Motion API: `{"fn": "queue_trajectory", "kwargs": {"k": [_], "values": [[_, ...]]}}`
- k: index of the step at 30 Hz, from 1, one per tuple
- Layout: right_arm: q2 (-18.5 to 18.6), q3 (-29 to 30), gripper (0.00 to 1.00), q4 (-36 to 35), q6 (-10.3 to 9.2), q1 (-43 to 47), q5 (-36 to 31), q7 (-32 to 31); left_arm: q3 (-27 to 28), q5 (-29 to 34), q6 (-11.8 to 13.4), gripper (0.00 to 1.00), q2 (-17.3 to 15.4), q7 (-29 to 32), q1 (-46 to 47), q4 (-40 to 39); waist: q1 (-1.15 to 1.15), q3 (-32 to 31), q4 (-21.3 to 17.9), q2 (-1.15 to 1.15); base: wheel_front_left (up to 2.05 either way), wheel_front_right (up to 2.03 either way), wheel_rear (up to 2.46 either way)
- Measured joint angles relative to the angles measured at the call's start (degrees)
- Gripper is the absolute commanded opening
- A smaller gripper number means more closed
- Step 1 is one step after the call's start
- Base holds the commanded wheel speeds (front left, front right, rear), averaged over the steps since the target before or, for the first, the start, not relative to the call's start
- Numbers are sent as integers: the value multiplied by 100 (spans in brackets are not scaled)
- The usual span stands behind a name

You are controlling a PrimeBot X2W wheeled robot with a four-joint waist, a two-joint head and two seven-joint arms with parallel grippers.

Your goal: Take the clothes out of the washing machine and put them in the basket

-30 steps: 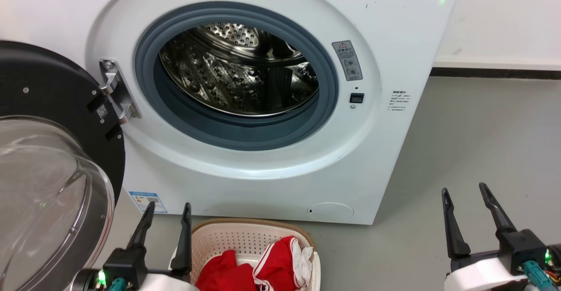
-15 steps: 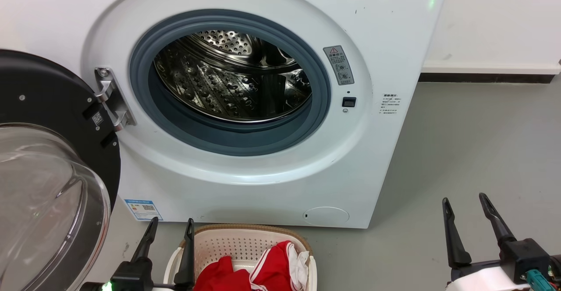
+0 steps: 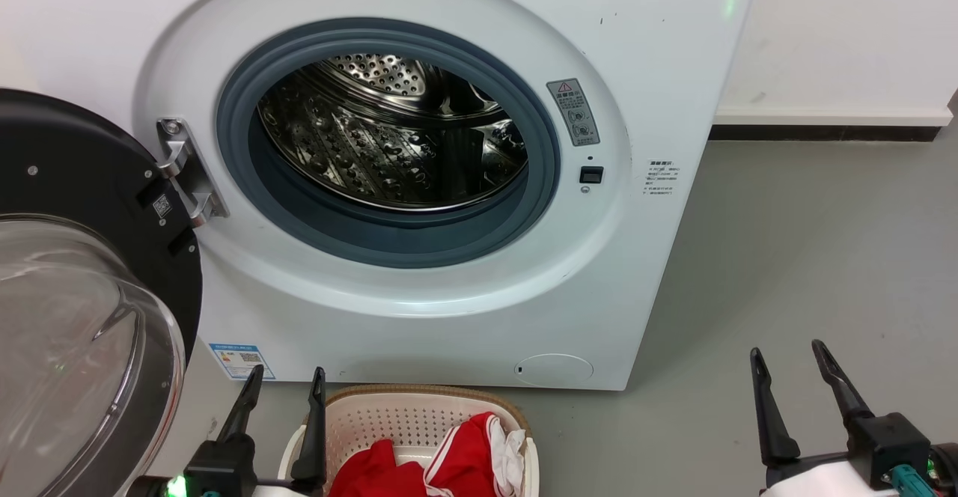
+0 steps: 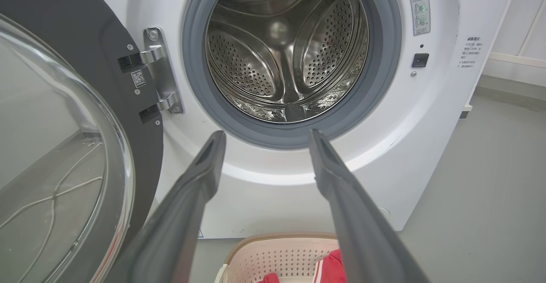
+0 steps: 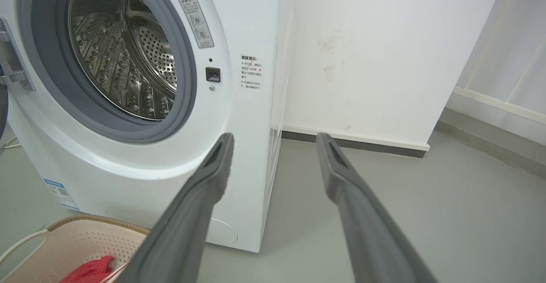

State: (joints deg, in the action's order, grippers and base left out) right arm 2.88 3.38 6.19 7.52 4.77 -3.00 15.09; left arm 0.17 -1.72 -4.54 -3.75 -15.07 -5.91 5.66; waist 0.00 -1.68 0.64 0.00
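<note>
At the lower left of the head view, the left gripper (image 3: pixel 289 371) stands with its two dark fingers apart and pointing up, and nothing is between them. At the lower right, the right gripper (image 3: pixel 786 349) looks the same: its fingers are spread and hold nothing, above the grey floor (image 3: pixel 808 257).

Just beside the left gripper, toward the middle, the basket (image 3: pixel 419 394) stands on the floor, close in front of the washing machine (image 3: pixel 419 317). The clothes (image 3: pixel 441 467) lie inside the basket. The plain red garment (image 3: pixel 378 471) is on the left. The striped red garment (image 3: pixel 468 452) touches it and has some white fabric at its right edge.

Behind the basket, the door (image 3: pixel 75 317) of the machine is swung wide open to the left. It hangs on a metal hinge (image 3: pixel 183 171), and its glass bowl bulges toward the camera. The grey rubber ring (image 3: pixel 389 239) frames the round opening. Deeper inside, the steel drum (image 3: pixel 389 138) shows its perforated wall and shiny ribs.

To the right of the machine, a white wall (image 3: pixel 838 33) with a dark skirting meets the floor.
</note>
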Motion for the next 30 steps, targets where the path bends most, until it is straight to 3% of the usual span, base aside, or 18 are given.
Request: {"fn": "queue_trajectory", "kwargs": {"k": [1, 7, 30], "values": [[-1, -1, 0, 14, 0, 3, 2, 0, 2, -3, 1, 0, 3, 0, -4, 9, 0, 0, -2, 0, 0, 0, 0], [-20, -1, 0, 319, 1, 59, 113, -63, 9, -120, 1, 0, 56, 97, -125, 320, 0, 2, -4, 0, 0, 0, 0], [-21, 80, 0, 444, 0, -151, 2824, -664, 183, -2686, -60, 0, 65, 686, 179, 464, 0, 37, -15, 0, 0, 0, 0]]}}
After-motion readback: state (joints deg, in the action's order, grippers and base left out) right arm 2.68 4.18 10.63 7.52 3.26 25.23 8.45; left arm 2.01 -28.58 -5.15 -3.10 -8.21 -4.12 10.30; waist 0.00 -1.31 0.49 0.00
